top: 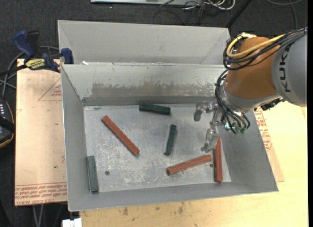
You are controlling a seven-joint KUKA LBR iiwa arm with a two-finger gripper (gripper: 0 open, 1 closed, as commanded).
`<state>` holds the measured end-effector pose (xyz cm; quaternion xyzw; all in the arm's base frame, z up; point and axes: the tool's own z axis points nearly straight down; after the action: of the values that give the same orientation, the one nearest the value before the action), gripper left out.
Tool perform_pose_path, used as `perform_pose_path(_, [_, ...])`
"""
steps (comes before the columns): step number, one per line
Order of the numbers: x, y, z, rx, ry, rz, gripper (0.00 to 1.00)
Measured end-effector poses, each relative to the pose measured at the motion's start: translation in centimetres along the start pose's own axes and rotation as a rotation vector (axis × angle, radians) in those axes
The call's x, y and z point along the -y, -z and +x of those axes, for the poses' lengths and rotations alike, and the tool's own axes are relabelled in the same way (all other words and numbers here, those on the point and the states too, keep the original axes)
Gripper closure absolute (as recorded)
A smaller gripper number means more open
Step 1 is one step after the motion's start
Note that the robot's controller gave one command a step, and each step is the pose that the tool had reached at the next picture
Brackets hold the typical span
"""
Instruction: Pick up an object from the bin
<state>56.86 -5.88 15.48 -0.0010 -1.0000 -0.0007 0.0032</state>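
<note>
target stick: red stick [217, 161] by the bin's right wall, lying lengthwise along the wall, far end under the claw
claw: claw [204, 128] sits low over the far end of that red stick and just left of it; the nearer of its fingers [211, 140] is at the stick's tip, contact unclear
claw state: spread apart, nothing between
arm: orange cover and yellow cables come in above the right wall, beyond the red stick
nearest neighbour: second red stick [190, 165], slanted, its right end meets the red stick's left side around mid-length
next out: dark green stick [170, 139], left of the red stick, nearly upright in view, apart from everything
back edge: another dark green stick [154, 108], far left and beyond the red stick, lying along the foot of the back wall
far left: long red stick [120, 135], diagonal, well apart from the red stick
far left edge: dark green stick [92, 173], along the left wall near the front corner
bin: grey metal bin [146, 81], sloped walls
open room: bare floor between the red stick and the mid green one; tight on the red stick's right, wall just beside it; bare floor at front centre
</note>
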Motion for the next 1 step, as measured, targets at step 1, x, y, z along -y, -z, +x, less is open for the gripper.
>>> perform_pose_path(1, [-5.58,-8.34,7.64,0.021,0.604,0.005,0.0])
